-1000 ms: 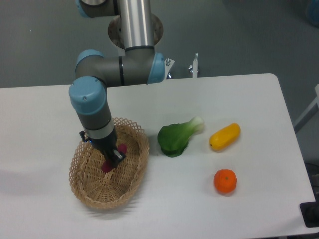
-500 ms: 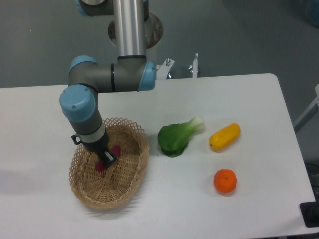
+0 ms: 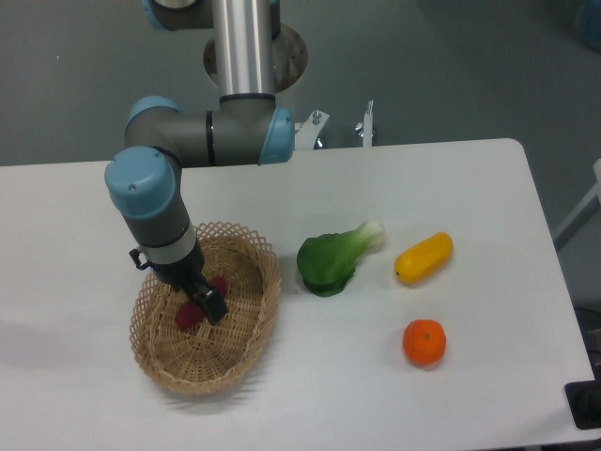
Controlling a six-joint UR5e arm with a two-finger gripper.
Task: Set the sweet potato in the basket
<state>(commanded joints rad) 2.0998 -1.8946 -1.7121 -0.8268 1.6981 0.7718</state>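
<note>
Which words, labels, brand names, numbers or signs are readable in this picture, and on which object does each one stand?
None: no readable text appears anywhere in the camera view.
The arm, the end effector, the basket, the sweet potato, the green vegetable, the yellow vegetable, the orange fruit and the table show no lettering, labels or numbers.
</note>
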